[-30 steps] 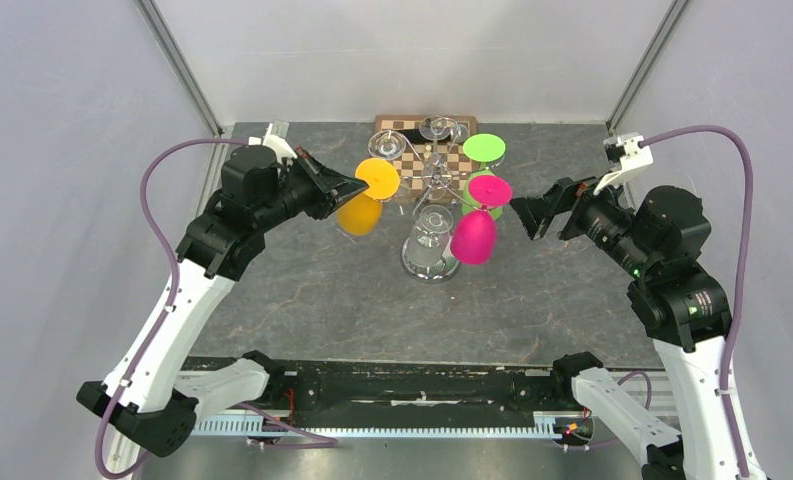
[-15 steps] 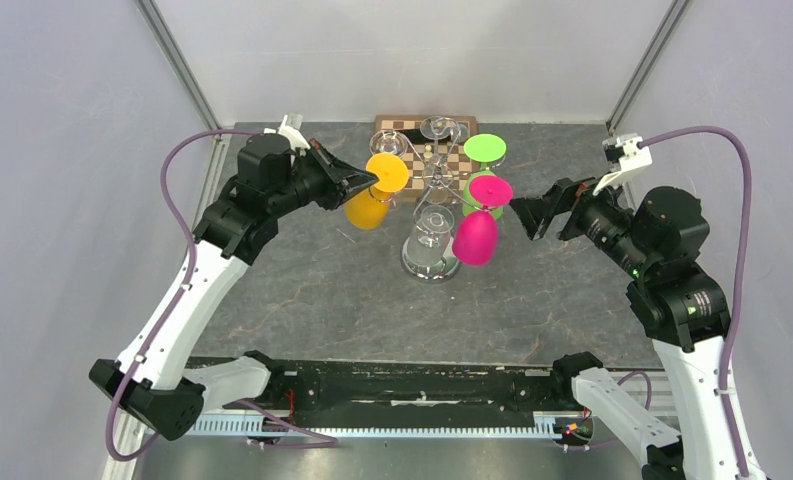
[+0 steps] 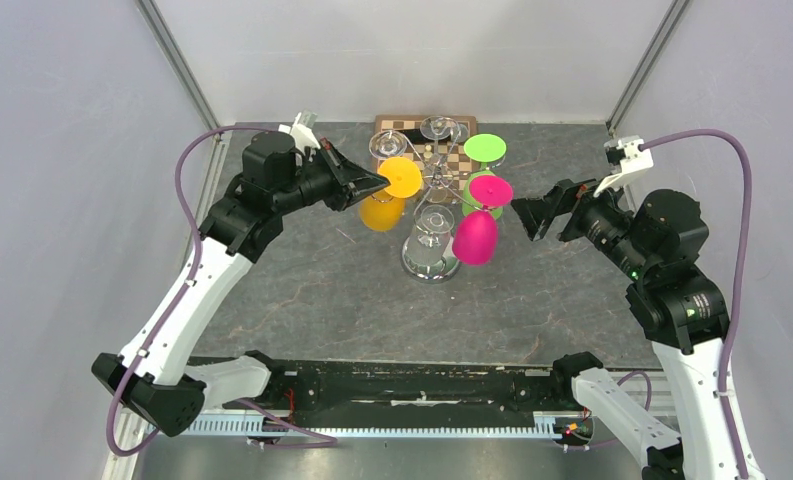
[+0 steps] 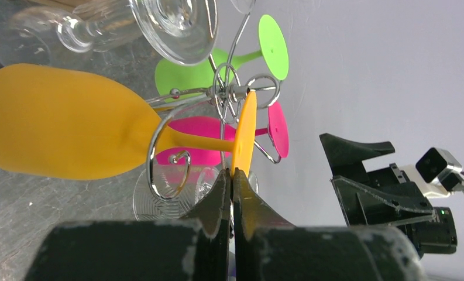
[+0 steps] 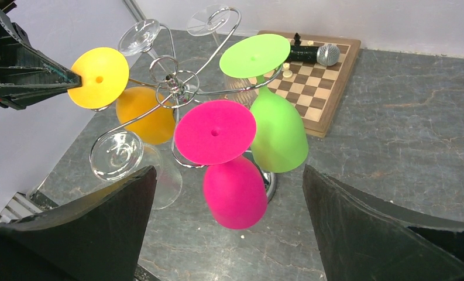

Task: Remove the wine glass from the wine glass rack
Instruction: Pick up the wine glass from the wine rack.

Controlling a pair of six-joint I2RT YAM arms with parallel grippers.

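The silver wire wine glass rack (image 3: 437,178) stands mid-table with several glasses hanging bowl-down. My left gripper (image 3: 380,183) is shut on the rim of the round foot of the orange wine glass (image 3: 384,212). In the left wrist view the gripper (image 4: 232,172) pinches that foot edge-on, and the orange wine glass (image 4: 59,129) has its stem inside a curled hook of the rack (image 4: 223,93). My right gripper (image 3: 527,215) hangs open to the right of the rack, level with the pink wine glass (image 5: 235,193), touching nothing. The right wrist view shows the gripper (image 5: 228,168) with its fingers wide apart.
A green glass (image 5: 279,137) and clear glasses (image 5: 115,155) also hang on the rack. A wooden chessboard (image 5: 329,82) with a microphone (image 5: 314,54) and small pieces lies behind it. Grey walls and metal posts enclose the table.
My left gripper has carried the orange glass to the right and slightly back, in toward the rack's hub. The right arm has stayed still.
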